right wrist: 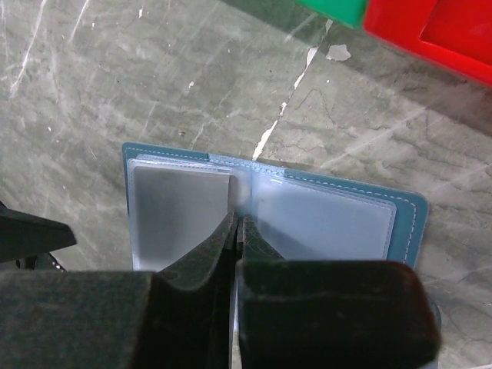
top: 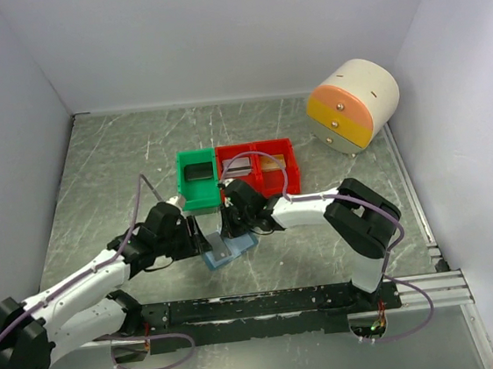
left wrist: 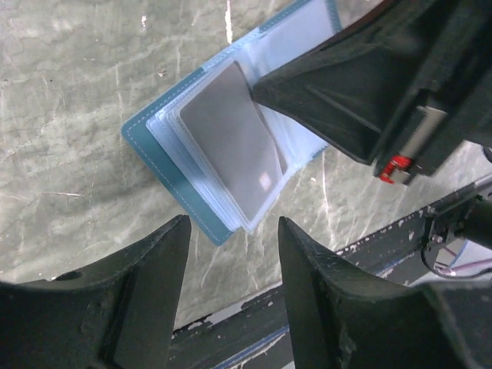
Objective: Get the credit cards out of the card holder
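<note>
Grey bench (top: pixel 121 162), holder (right wrist: pixel 330 223) open: right gripper (right wrist: pixel 235 231) clenched (at the fold), left gripper (left wrist: pixel 233 227) released; a snagged card (left wrist: pixel 231 138) could drag it.

Pale walls (top: pixel 213 29), seemingly marbled grey tabletop (top: pixel 123 180)

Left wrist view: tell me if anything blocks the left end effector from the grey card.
Nothing solid does. The left end effector hangs open at the near corner of the wallet. Only a clear pocket covers the grey card. The shut right end effector sits at the wallet's fold, beyond the card.
</note>
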Robot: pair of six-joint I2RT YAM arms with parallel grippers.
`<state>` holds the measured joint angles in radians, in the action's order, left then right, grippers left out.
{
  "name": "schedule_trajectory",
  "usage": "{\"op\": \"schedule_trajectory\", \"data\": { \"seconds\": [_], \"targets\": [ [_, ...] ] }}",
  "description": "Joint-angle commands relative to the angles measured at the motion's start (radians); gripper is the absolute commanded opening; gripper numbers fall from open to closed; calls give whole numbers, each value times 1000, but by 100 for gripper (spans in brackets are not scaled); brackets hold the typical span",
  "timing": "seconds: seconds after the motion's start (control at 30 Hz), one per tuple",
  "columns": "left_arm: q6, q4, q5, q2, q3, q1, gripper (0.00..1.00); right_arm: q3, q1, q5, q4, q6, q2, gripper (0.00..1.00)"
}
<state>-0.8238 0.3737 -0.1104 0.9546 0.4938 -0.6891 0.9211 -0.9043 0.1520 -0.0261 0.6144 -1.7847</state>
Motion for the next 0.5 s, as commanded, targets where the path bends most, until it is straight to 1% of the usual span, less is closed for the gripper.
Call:
{"op": "schedule_trajectory", "data": {
  "seconds": [0.0,0.1,0.23,0.33,0.4,0.47],
  "targets": [
    [-87,-141,65,54,-28,-38,60,-20,10,-5,28,3,-28,0],
    [-119,-198,70,65,-49,-58,59,-31,13,-3,23,4,-23,0],
    [-150,-210,98,64,-56,-71,59,-34,12,-2,26,-2,-18,0],
    [-167,-232,92,66,-65,-73,57,-33,15,-5,31,-5,-18,0],
    [-179,-238,88,68,-67,-74,56,-32,16,-3,34,-7,-18,0],
    [-183,-235,89,69,-64,-78,51,-33,15,-2,35,-10,-18,0]
  ]
}}
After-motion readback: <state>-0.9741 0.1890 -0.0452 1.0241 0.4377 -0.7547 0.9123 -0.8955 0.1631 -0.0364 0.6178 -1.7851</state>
